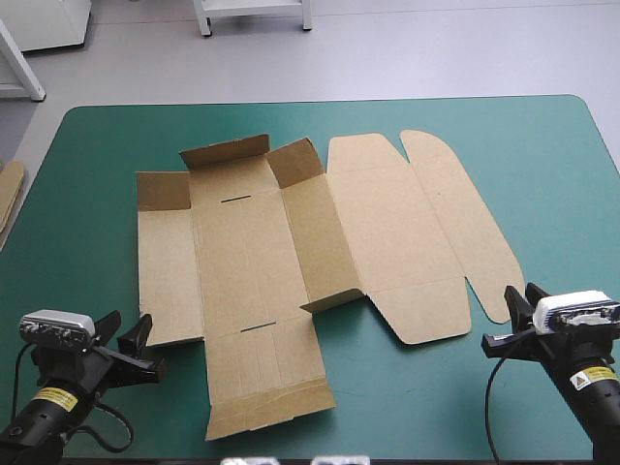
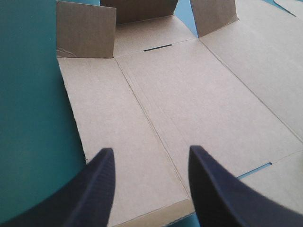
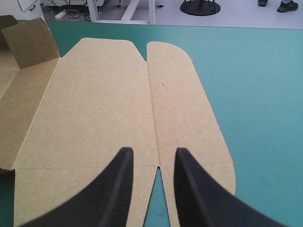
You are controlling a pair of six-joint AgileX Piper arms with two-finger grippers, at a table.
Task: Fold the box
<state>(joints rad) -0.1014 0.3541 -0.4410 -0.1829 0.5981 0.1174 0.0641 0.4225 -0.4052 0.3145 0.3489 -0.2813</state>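
Observation:
The brown box lies as a cut sheet mid-table, mostly flat. Three short flaps stand raised at its far left part, and a fold near the middle lifts slightly. Its lid panel with rounded ends lies flat to the right. My left gripper sits at the sheet's near left corner, open and holding nothing. In the left wrist view the left gripper hovers over the board. My right gripper is open at the lid's near right end. Its tips are over the lid's edge.
An edge of more brown board shows at the table's left edge. Bare teal-green cover stretches to the right of the box and along the far edge.

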